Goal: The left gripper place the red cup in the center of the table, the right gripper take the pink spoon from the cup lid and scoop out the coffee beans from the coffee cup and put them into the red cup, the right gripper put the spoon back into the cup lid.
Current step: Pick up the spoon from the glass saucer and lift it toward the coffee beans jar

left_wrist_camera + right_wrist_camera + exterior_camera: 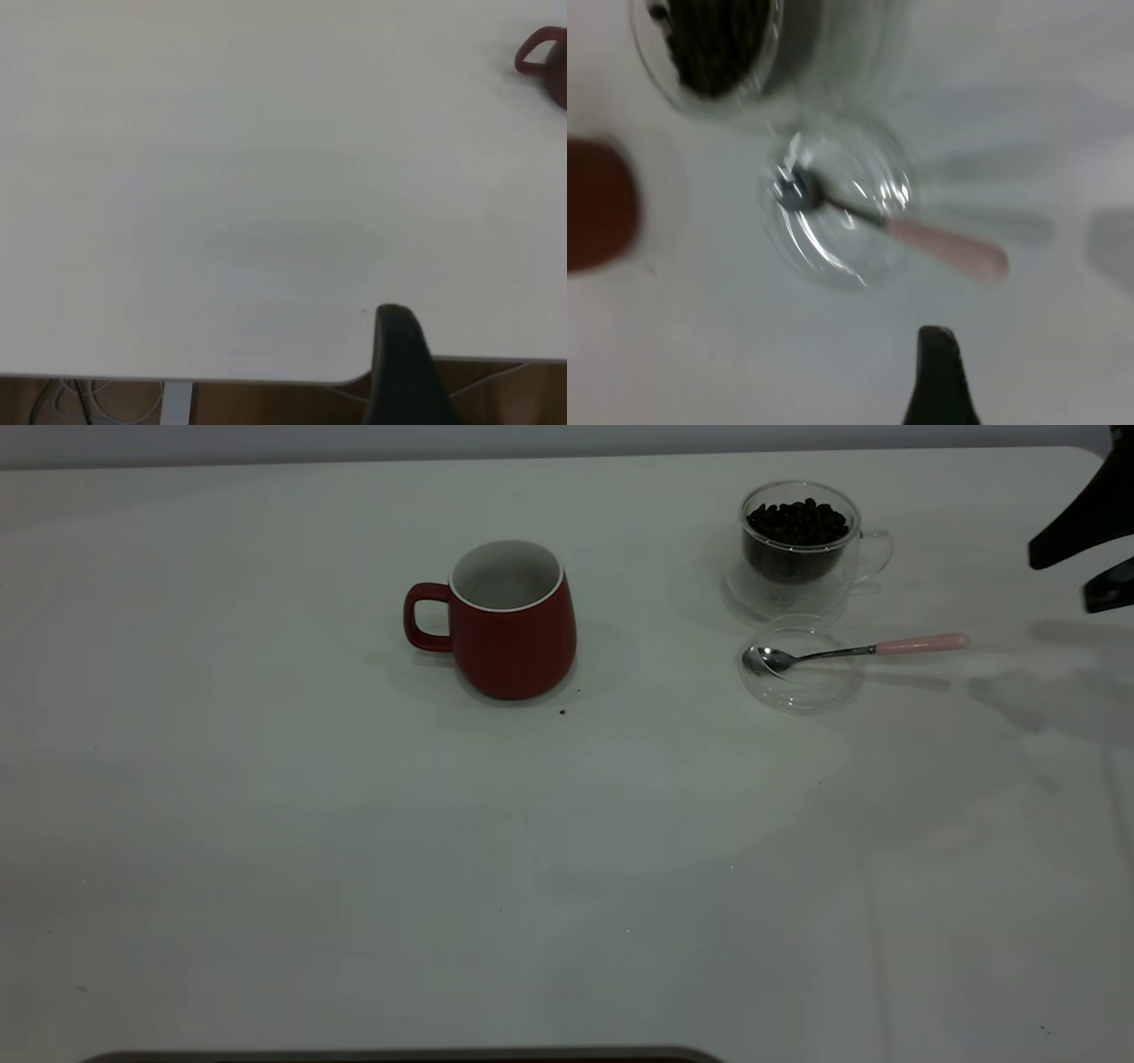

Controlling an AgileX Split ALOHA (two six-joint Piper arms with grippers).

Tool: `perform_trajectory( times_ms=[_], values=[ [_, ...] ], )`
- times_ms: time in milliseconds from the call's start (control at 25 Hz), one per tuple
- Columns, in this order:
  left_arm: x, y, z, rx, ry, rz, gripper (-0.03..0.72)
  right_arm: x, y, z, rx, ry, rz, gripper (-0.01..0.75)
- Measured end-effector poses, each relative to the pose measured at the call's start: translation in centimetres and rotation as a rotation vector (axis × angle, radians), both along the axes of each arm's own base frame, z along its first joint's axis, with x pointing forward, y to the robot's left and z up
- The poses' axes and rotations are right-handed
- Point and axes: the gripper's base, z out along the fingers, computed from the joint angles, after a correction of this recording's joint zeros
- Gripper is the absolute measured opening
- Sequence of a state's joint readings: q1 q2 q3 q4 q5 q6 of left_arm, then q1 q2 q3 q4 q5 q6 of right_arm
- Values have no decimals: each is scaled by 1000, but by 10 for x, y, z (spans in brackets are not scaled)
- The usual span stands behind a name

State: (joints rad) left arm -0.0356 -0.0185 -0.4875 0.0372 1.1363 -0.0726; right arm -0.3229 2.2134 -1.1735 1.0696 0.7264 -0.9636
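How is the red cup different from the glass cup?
The red cup is dark red and solid, while the glass cup is see-through. The red cup looks empty and white inside, but the glass cup is full of coffee beans. The red cup looks bigger, and its handle points toward the left arm's side, the glass cup's toward the right arm's side. Both stand upright on the table and have a loop handle.
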Motion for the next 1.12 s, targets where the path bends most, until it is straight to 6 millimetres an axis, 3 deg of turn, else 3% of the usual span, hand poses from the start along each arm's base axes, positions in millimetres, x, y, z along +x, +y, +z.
perform_trajectory(
  times_ms=[280, 440, 880, 1120],
  values=[
    [0, 0, 0, 0, 0, 0, 493, 8, -7, -58, 178, 22, -20, 588],
    [0, 0, 0, 0, 0, 0, 493, 12, -4, -77, 245, 25, 8, 588],
    [0, 0, 0, 0, 0, 0, 493, 12, 6, -93, 379, -13, 24, 588],
    [0, 0, 0, 0, 0, 0, 493, 13, 21, -101, 404, -14, 41, 588]
  ],
)
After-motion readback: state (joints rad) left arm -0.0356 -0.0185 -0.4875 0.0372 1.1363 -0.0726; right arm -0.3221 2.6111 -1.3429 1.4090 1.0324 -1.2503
